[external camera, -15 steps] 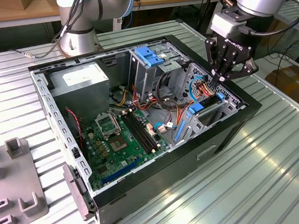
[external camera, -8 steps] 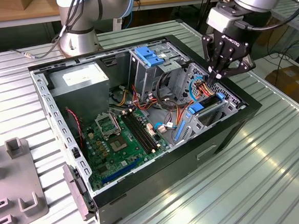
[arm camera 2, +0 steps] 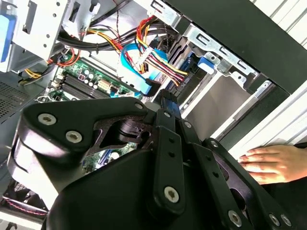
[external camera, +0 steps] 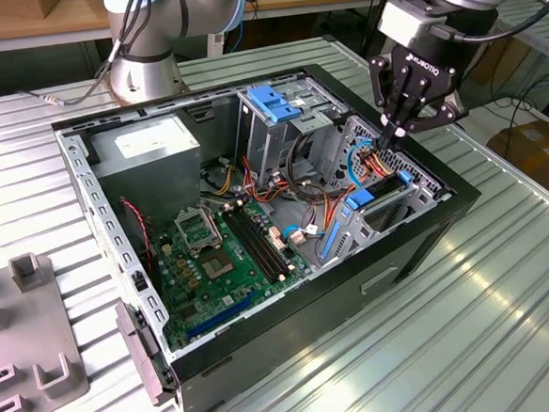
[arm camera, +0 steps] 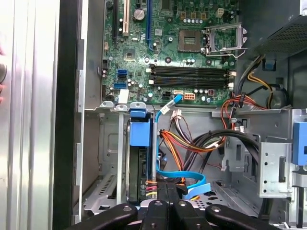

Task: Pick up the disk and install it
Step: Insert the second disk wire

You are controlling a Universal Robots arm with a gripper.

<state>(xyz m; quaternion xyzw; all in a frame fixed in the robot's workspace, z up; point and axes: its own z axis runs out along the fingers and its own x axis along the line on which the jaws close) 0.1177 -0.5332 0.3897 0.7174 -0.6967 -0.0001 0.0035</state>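
The disk [external camera: 380, 202] sits in the drive bay at the case's corner on the exterior view's right, its blue carrier rails showing at the bay mouth. In the first wrist view the disk [arm camera: 139, 165] stands on edge in its slot under a blue tab. My gripper [external camera: 395, 133] hangs just above the bay, fingers pointing down and shut, with nothing seen between them. Its tips [arm camera: 165, 188] meet at the bundle of blue, red and yellow cables beside the disk. In the second wrist view the gripper [arm camera 2: 166, 98] reaches the same cables.
The open computer case [external camera: 428, 242] lies on a ribbed metal table. Inside are the motherboard [external camera: 222, 257], the power supply [external camera: 148, 144] and a tall drive cage with a blue latch [external camera: 272, 101]. A person's hand [arm camera 2: 271, 163] rests beside the case. A grey fixture [external camera: 32, 374] stands at the exterior view's left.
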